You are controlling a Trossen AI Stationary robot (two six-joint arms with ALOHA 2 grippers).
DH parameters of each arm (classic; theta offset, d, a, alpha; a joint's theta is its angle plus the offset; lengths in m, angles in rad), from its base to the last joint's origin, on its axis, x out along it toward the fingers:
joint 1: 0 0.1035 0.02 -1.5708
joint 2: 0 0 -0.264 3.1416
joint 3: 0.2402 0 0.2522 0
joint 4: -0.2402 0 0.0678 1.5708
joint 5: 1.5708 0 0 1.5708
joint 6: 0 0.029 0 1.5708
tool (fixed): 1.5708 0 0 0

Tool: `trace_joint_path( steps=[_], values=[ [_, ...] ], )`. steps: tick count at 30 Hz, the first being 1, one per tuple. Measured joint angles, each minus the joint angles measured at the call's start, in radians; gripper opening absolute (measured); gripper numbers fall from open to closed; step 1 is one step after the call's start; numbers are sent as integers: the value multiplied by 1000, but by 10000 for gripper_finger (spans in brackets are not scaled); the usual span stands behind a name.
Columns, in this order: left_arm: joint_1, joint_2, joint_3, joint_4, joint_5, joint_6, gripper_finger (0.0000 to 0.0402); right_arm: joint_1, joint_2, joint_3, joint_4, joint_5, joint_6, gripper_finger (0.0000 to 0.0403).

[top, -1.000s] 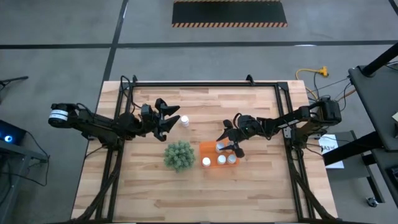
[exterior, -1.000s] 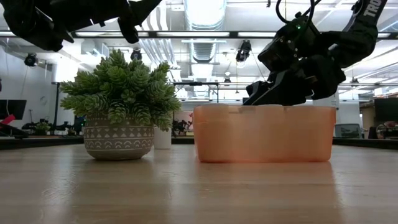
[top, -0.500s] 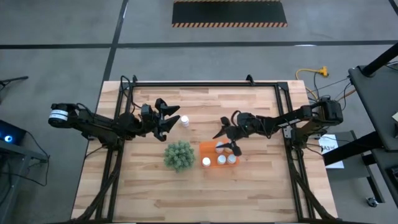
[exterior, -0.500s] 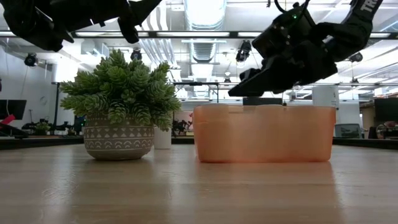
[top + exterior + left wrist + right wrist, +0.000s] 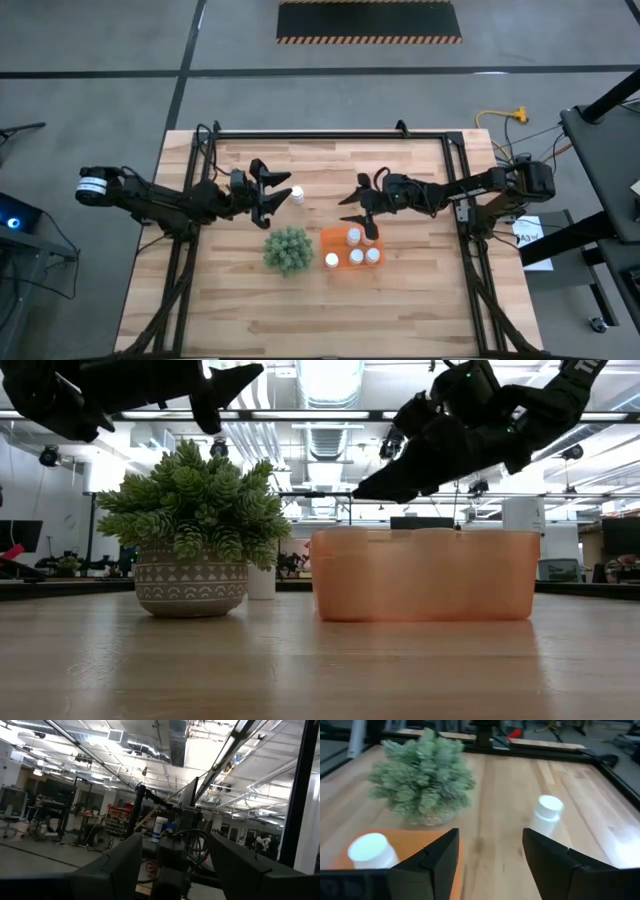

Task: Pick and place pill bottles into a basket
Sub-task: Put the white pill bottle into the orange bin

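Observation:
The orange basket (image 5: 345, 266) sits right of the green plant (image 5: 287, 250) and holds several white pill bottles, one at its far side (image 5: 353, 236). One more bottle (image 5: 297, 194) stands upright on the wood farther back; it also shows in the right wrist view (image 5: 547, 812). My right gripper (image 5: 357, 208) is open and empty, raised above the basket's far edge (image 5: 375, 488). My left gripper (image 5: 280, 192) is open and empty, held high just left of the lone bottle.
The plant in its patterned pot (image 5: 190, 530) stands close to the basket's left side (image 5: 425, 575). The table's dark frame rails (image 5: 330, 134) run along the far and side edges. Bare wood lies in front of the plant and basket.
My right gripper has risen out of the basket and gone toward the table's far edge and a little left. A bottle now shows at the basket's far side, where the gripper was. My left gripper has kept still.

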Motion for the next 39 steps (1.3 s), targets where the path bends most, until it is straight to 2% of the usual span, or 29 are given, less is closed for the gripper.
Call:
trace_joint_path(
  steps=[8, 19, 24, 31, 39],
  values=[
    [18, -152, -96, -46, 0, -1, 212, -4, -109, -98, 59, 17, 21, 208],
    [41, -371, -125, -425, 2, 7, 212, -6, -330, -315, 264, 18, 56, 208],
    [63, -451, -125, -581, 1, 7, 212, -6, -434, -427, 320, 95, 105, 208],
    [70, -466, -126, -640, 1, 27, 212, -5, -613, -566, 448, 112, 132, 208],
    [121, -444, -134, -646, -3, 3, 212, -5, -769, -576, 319, 111, 146, 208]
  ],
)
